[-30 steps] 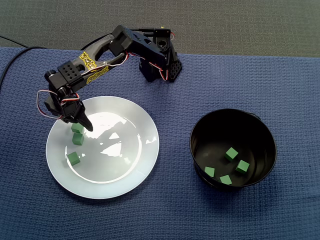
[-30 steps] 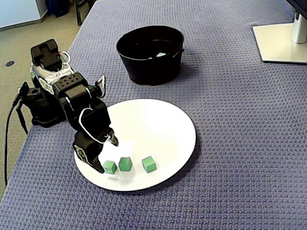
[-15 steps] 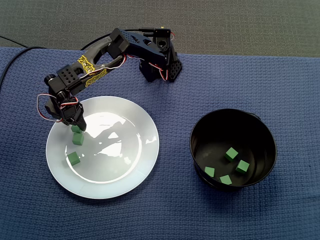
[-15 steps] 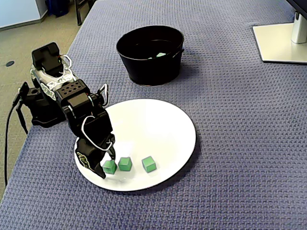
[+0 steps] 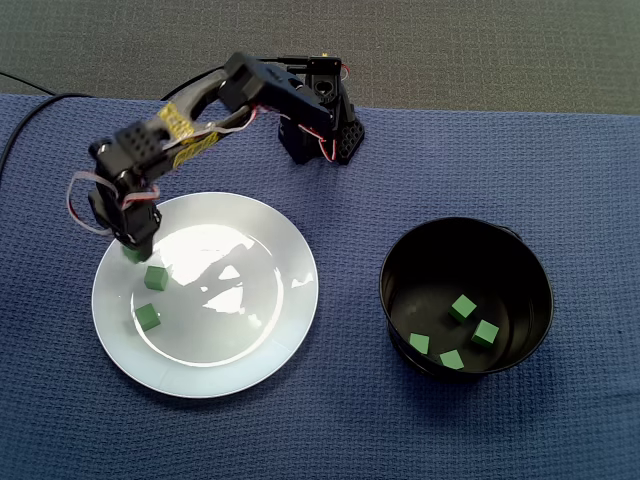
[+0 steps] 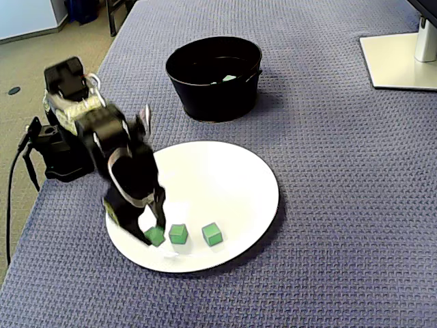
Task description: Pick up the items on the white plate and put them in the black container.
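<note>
- Down on the white plate with the gripper, near the rim at about 10 o'clock in a fixed view. Jaws narrowly parted, straddling the rim cube. Truly pinching it, not only flanking it.
- Could slip off that cube on the lift if catching only an edge or corner. Hard to judge from the overhead view, with the gripper hiding most of it.
- Could shove the cube over the lip onto the blue cloth toward 9 o'clock, with so little plate left beyond it.
- Could scrape or shift the plate by pressing lower; glossy, and probably lying loose on the cloth.
- Could clip the second cube, just beside the gripper between 4 and 5 o'clock. Less danger to the third cube, further off near 6 o'clock.
- Could drop the load on the long swing to the black container, well apart at 3 o'clock of the plate, or strike its tall wall if travelling too low. Four cubes already inside.
</note>
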`<state>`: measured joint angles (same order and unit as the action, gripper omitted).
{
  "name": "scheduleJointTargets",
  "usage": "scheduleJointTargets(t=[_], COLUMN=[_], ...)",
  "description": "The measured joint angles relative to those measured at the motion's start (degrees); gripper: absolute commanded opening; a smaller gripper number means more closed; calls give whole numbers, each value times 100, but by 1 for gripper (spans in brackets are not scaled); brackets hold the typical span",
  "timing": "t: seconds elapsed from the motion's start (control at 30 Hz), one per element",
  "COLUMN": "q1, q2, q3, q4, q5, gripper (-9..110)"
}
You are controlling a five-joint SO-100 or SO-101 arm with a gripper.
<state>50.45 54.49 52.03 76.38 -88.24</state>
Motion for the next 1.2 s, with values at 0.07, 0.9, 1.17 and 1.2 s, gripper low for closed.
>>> scheduleJointTargets(t=[0.07, 0.9, 1.17, 1.2], q1=[-237, -6952, -7866, -7937], q2=[606, 3771, 2698, 2540], q3=[-141, -176, 2364, 2522], q4=[-149, 422, -1002, -1090], q5=[809, 7242, 7567, 7567], gripper=[0, 0, 0, 0])
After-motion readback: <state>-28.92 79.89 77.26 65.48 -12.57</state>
